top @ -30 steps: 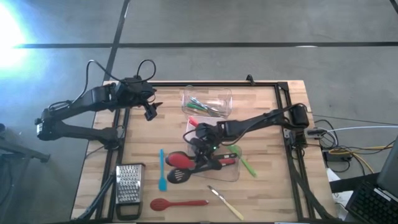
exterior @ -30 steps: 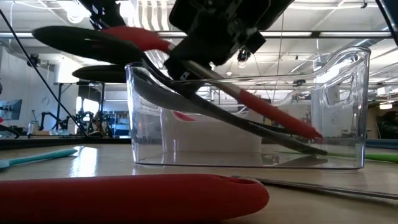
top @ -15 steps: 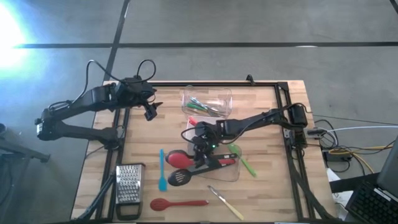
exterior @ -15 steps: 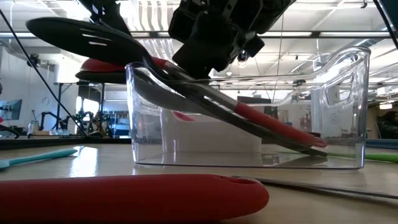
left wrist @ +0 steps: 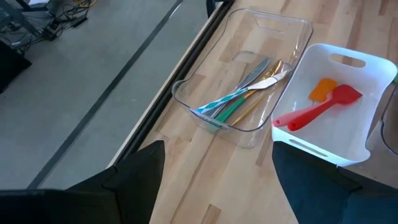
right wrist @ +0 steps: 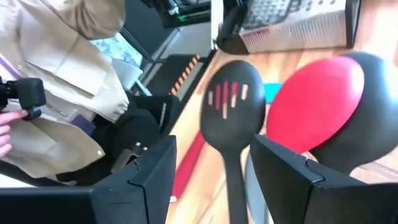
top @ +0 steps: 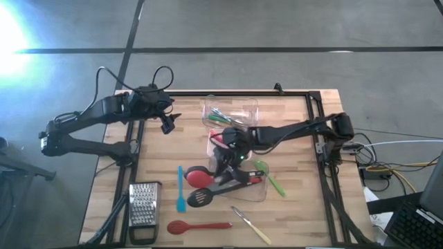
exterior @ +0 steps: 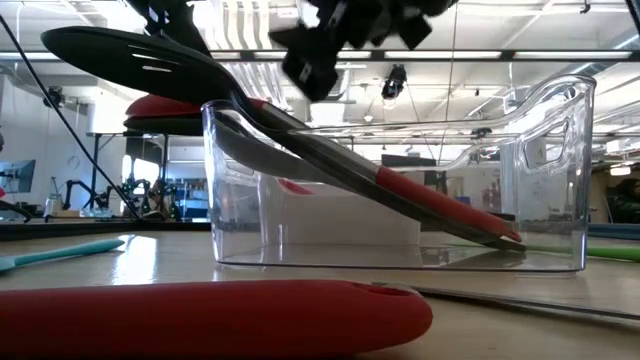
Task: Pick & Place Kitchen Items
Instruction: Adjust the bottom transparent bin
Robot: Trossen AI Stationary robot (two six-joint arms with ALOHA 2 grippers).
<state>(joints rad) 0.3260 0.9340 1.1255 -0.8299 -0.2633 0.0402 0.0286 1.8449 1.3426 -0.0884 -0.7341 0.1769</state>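
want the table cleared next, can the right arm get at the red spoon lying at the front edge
Probably yes. The red spoon lies alone on bare wood, nothing on top of it. The right gripper hangs open above the tub of utensils, holding nothing; the grater sits off to one side.

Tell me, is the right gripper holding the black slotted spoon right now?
No, the right gripper hangs open above the slotted spoon, which leans on the clear tub.

Grey concrete floor around table, dark seam lines crossing it. Bright glare patch at high view's upper left corner. Light wood butcher-block tabletop, black frame rails along edges. Low view: open workshop beyond, ceiling light strips, beams, equipment stands far left.
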